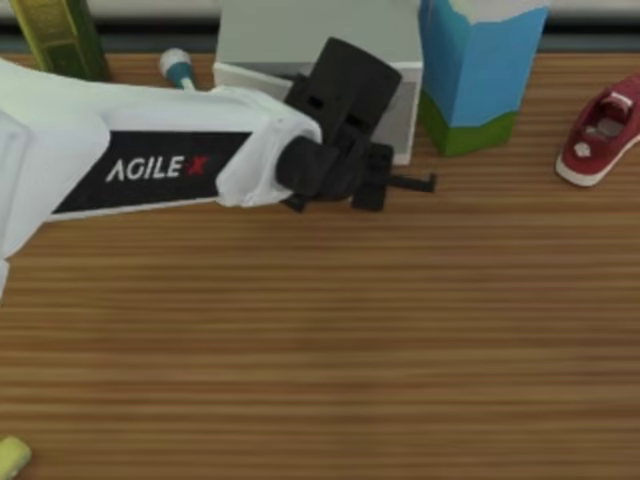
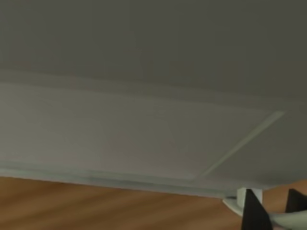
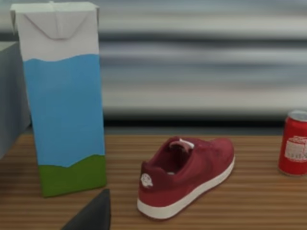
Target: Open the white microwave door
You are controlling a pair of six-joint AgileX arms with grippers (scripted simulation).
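My left arm's black two-finger gripper (image 1: 428, 182), fingers slightly apart, reaches across the striped wooden table (image 1: 320, 350) to the white microwave door (image 2: 144, 139).

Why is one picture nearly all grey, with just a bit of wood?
Left wrist view: that camera sits right up against the microwave, so its pale grey face fills the frame, with the table showing only along one edge. Top view: the left arm and left gripper cover much of the microwave. Right wrist view: even light, no glare.
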